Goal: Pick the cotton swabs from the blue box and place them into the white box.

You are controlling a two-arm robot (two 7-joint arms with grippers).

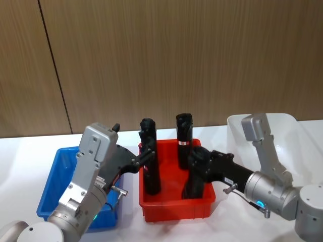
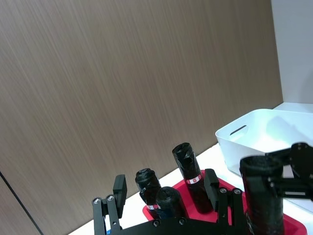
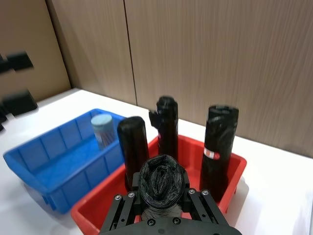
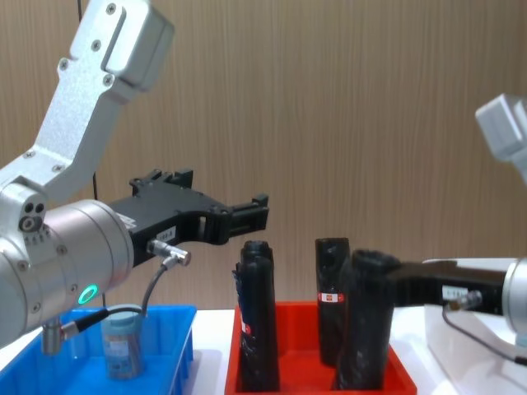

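My right tool (image 1: 198,169) is closing around a black roll (image 4: 360,329) at the front right of the red tray (image 1: 176,209); in the right wrist view the roll's crumpled top is sitting clamped between the fingers (image 3: 203,205). My left tool (image 4: 255,212) is hanging with its fingers spread and nothing between them, above the left edge of the red tray, just over the tops of the two rolls (image 1: 150,164) standing there. A fourth roll with a red-and-white label band (image 1: 183,139) is standing upright at the back of the tray.

I am seeing one jar of cotton swabs (image 4: 121,344) upright inside the blue box (image 1: 50,187), which is sitting on the white desk (image 1: 30,151) just left of the red tray. The white box (image 1: 290,131) is sitting to the right of the tray, behind my right arm.
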